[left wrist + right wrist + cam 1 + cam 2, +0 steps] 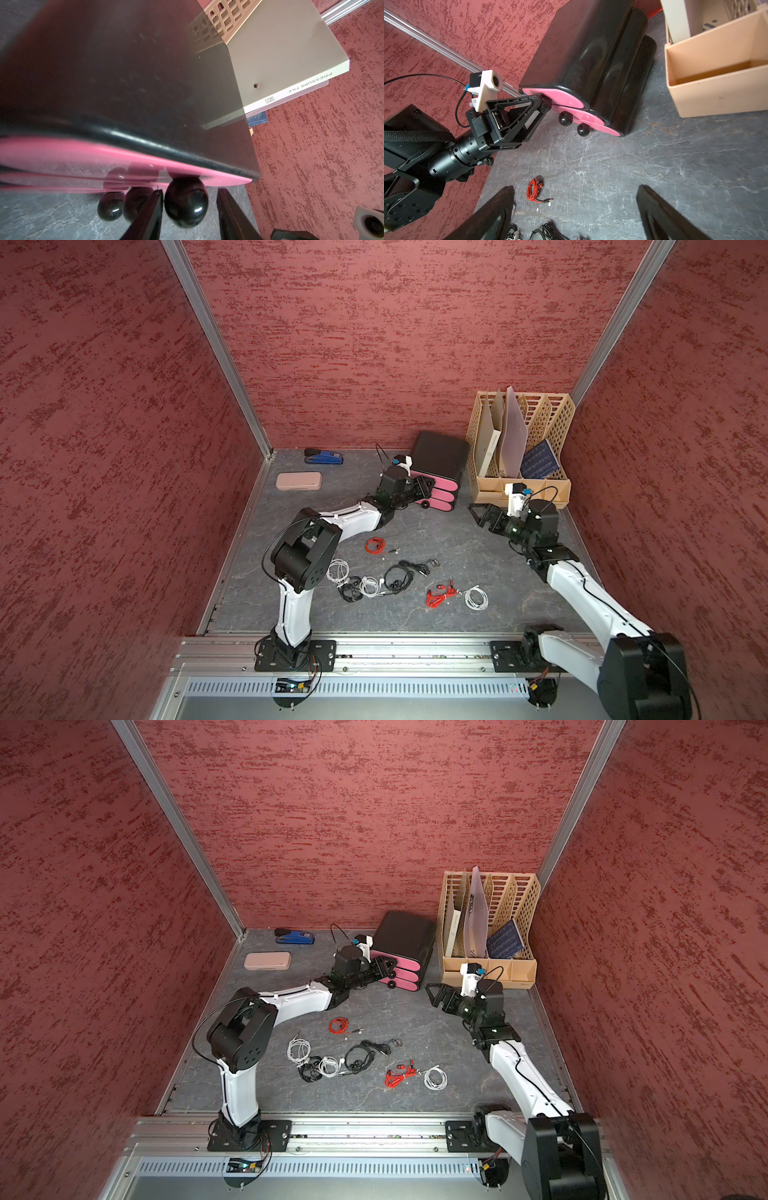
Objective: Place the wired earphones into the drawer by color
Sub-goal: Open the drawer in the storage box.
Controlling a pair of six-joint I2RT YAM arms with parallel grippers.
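Nothing is sorted yet: all 7 wired earphones [375, 545] lie on the table in front of the drawer unit [440, 456], its 3 drawers shut. The left gripper [426, 486] straddles the top knob [186, 204], jaws partly apart, not clamped. The right gripper [575, 188] gapes wide beside the unit.

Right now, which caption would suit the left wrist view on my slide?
Left gripper straddles the top knob of the pink-fronted drawers, jaws not yet closed.

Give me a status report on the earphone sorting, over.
Left gripper straddling top drawer knob, not clamped. Right gripper open, empty. Seven earphones on table. All three drawers shut.
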